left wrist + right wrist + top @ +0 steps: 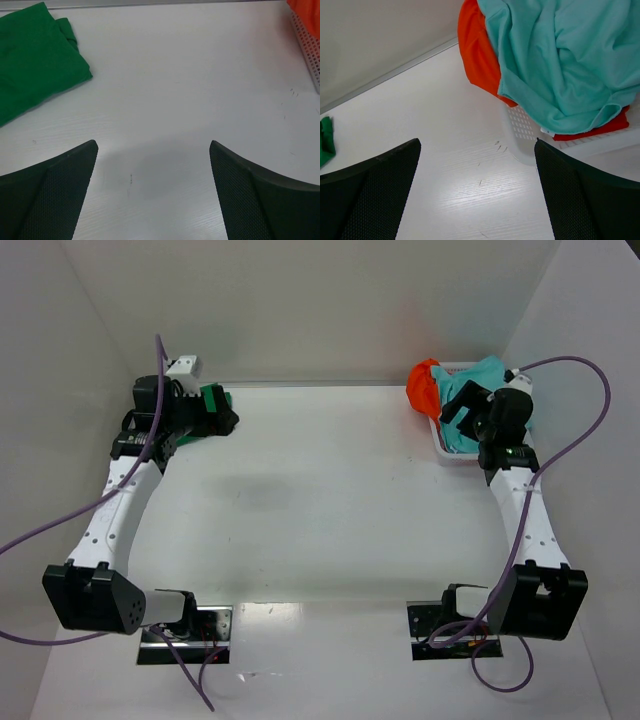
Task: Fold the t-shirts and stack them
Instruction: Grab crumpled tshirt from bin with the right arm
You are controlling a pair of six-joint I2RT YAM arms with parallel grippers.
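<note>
Green tee on table far left, other 3 in basket far right; both arms reached fwd, fingers spread wide, nothing btwn them
Dark green t-shirt lies on the table at the far-left corner; light teal t-shirt lies over orange t-shirt & red t-shirt in white mesh basket, orange spilling over the rim. Left arm stretched to the green tee, left fingers high over table beside it. Right arm stretched to the basket, right fingers tilted down at its edge, clear of cloth
</note>
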